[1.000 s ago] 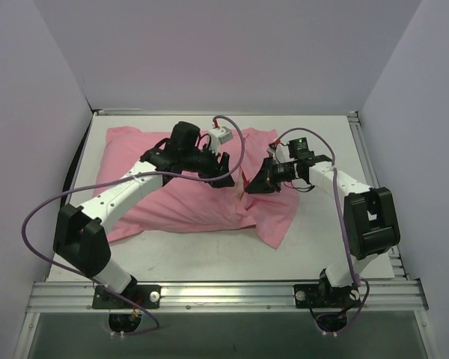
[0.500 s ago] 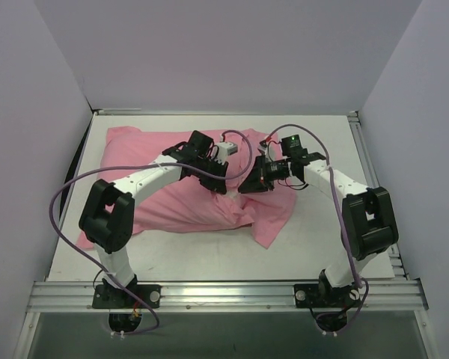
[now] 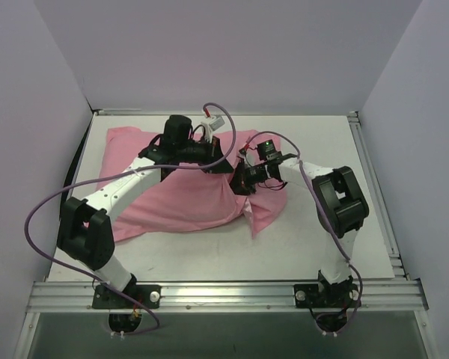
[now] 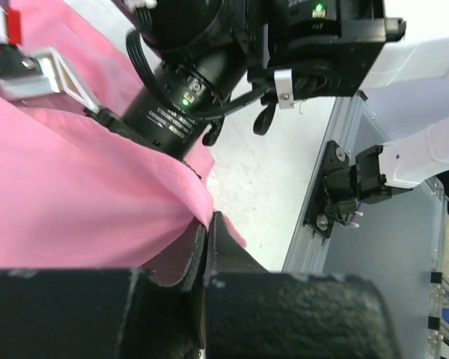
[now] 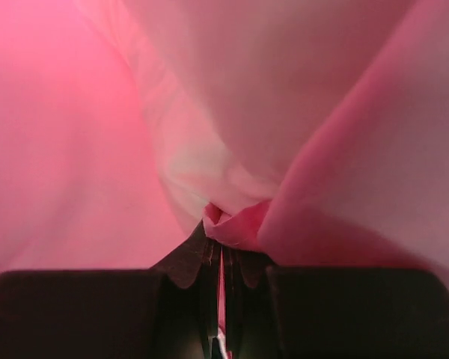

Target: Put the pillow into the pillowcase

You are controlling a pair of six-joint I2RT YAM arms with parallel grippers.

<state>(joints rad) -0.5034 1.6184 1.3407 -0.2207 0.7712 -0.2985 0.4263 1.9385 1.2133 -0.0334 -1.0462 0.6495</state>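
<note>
pillowcase (image 3: 181, 198) on table (image 3: 322, 247), left gripper (image 3: 223, 165) beside right gripper (image 3: 239, 182)

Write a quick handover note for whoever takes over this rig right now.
Left hand: shut on a fold of the pillowcase, at its right end.
Right hand: shut on the pillowcase too, close beside the left.
Pillow: no bare part shows; the case lies plump on the table, so it seems to be inside.
Done: apparently the stuffing.
Left: probably tug the loose flap straight, check the pillow is fully covered, then release.
</note>
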